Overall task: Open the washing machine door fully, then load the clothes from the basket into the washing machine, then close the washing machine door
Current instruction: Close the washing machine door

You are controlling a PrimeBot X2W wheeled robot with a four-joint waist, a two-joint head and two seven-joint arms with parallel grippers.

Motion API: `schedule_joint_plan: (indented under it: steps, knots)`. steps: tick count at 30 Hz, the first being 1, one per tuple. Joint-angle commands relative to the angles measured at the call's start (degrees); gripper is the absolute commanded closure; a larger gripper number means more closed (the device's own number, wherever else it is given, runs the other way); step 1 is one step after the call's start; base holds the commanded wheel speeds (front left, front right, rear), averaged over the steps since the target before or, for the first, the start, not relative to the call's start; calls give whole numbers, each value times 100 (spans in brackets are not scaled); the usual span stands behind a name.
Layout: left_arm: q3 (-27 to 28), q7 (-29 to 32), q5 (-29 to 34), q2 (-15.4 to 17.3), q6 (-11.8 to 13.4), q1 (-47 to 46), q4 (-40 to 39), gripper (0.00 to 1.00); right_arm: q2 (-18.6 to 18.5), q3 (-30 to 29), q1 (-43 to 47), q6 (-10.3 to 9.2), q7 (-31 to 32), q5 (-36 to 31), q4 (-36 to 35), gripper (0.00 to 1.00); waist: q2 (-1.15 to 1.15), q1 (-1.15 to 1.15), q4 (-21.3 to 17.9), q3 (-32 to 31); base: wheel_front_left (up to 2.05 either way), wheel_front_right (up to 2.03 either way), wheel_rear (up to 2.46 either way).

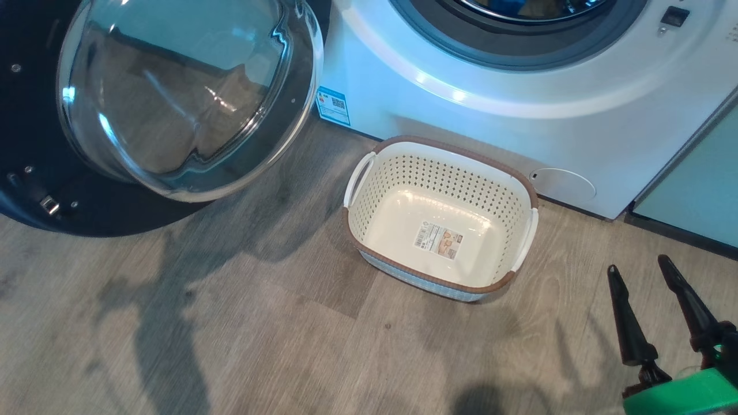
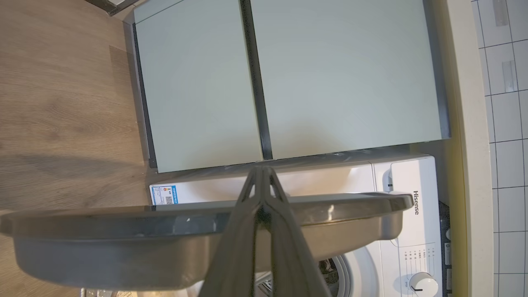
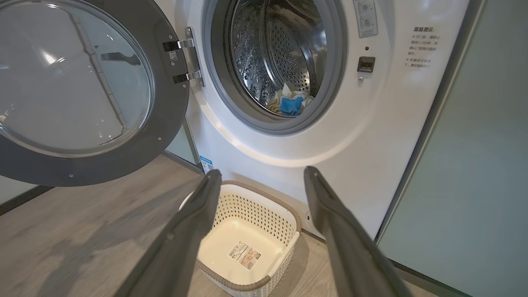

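The washing machine [image 1: 490, 132] stands with its drum open. Its round black door [image 1: 184, 98] with the clear glass bowl is swung wide to the left. The clothes [image 3: 288, 103], pale pieces and a blue one, lie in the bottom of the steel drum. On the floor before the machine sits the cream basket [image 1: 455, 151], holding nothing but its label. My right gripper [image 1: 637, 263] hangs open to the right of the basket, with nothing between its fingers. My left gripper [image 2: 262, 169] is shut, its fingers lying across the door [image 2: 103, 243] seen edge-on; contact cannot be told.
Pale green cabinet panels [image 1: 692, 190] flank the machine on the right. More of these panels [image 2: 288, 82] stand beyond the door in the left wrist view, under a cream counter edge and a tiled wall [image 2: 507, 123]. Grey wood floor [image 1: 230, 323] spreads left of the basket.
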Motion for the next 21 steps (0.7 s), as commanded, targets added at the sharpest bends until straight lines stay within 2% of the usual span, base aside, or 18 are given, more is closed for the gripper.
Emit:
schedule_joint_plan:
  steps: [1,21]
  knots:
    - [204,44,36,365,-45,-247,-117,100,-149,89,-176,-16,13,23,-207,0,0,0,-5,10,0,0,0]
    - [9,511,103,367,-204,-132,-107,100,-136,121,-214,-16,16,53,-182,0,0,0,28,27,0,0,0]
